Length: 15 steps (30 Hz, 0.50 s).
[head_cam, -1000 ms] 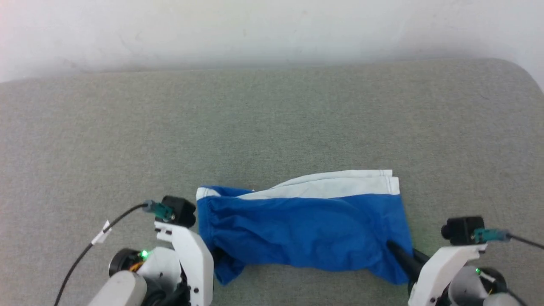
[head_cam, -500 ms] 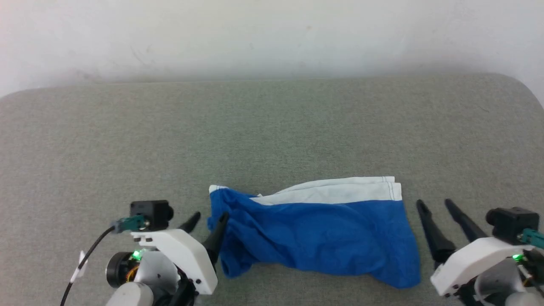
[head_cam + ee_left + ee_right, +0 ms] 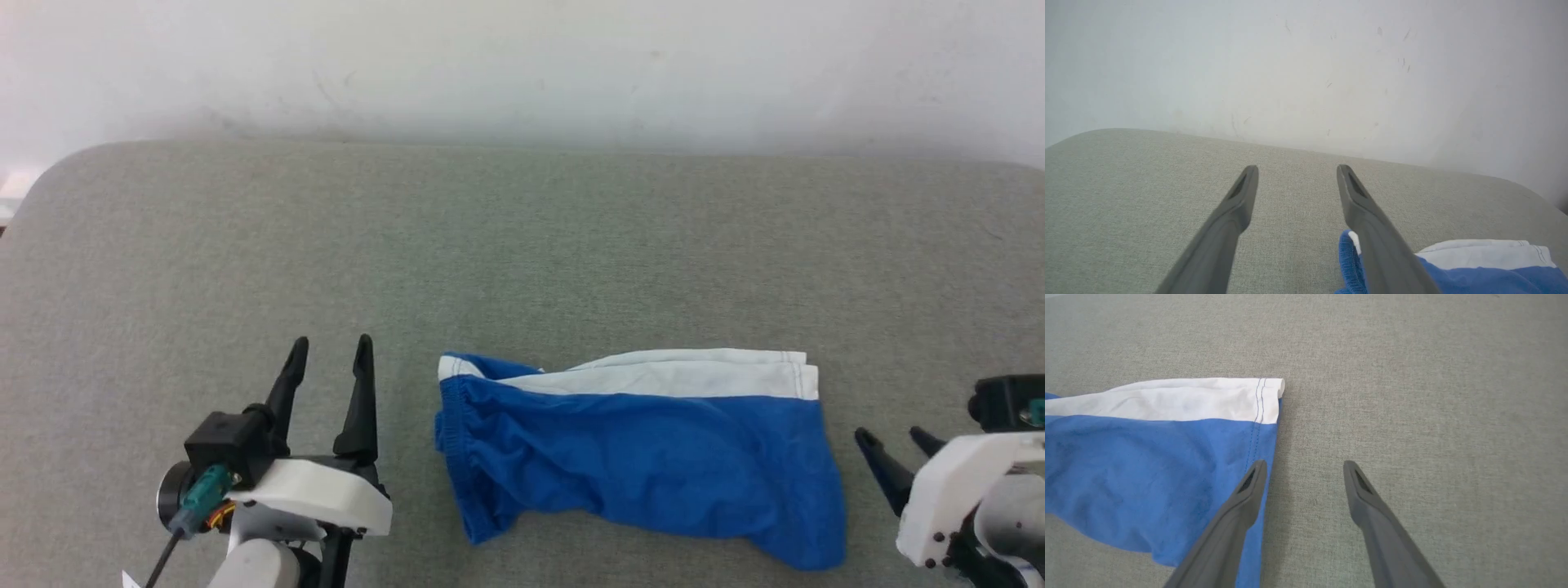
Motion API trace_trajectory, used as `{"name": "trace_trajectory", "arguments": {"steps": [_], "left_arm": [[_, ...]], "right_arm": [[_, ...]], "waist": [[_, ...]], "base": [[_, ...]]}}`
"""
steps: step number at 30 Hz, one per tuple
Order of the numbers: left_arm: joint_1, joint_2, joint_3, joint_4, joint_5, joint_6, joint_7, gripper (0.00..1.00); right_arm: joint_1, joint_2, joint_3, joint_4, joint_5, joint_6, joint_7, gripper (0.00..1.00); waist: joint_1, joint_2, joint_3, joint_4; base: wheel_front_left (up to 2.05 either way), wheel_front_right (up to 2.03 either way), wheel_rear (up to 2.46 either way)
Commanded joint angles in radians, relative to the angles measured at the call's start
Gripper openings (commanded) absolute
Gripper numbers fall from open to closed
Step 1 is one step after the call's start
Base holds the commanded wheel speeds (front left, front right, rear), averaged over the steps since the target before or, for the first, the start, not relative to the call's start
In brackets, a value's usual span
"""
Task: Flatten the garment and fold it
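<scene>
Your shorts (image 3: 645,457) look folded in half but lumpy. Left gripper (image 3: 331,345) and right gripper (image 3: 890,437) both spread, empty. I'd guess smoothing and another fold remain.

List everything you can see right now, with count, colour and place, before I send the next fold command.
garment: one, royal blue with a white stripe along its far edge, lying rumpled on the padded surface between the two grippers, gathered waistband at its left end.
padded surface: one, grey-green fabric, under everything.
wall: one, white and scuffed, behind the surface.
left gripper: one, dark fingers, open, left of the waistband, holding nothing.
right gripper: one, dark fingers, open, right of the garment, holding nothing.
</scene>
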Motion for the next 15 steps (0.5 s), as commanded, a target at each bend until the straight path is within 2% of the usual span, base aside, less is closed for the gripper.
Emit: {"name": "trace_trajectory", "arguments": {"steps": [1,6,14,15], "left_arm": [[-0.020,0.007,-0.001,0.019,0.025,-0.012,-0.024,1.00],[-0.034,0.012,0.008,0.055,0.083,-0.037,-0.056,1.00],[-0.020,-0.011,0.018,0.018,0.156,-0.075,-0.059,1.00],[-0.017,-0.016,0.020,0.014,0.162,-0.078,-0.059,1.00]], "right_arm": [[-0.028,-0.005,0.012,0.015,0.016,-0.001,0.033,1.00],[-0.092,-0.001,0.055,0.100,0.072,-0.001,0.131,1.00],[-0.161,0.018,0.122,0.312,0.124,-0.001,0.194,1.00],[-0.164,0.021,0.128,0.334,0.137,-0.001,0.203,0.97]], "waist": [[0.0000,0.0001,0.009,0.015],[0.0000,0.0001,0.023,0.033],[0.0000,0.0001,0.039,0.066],[0.0000,0.0001,0.040,0.068]], "base": [[0.00,0.00,0.00],[0.00,0.00,0.00],[0.00,0.00,0.00],[0.00,0.00,0.00]]}}
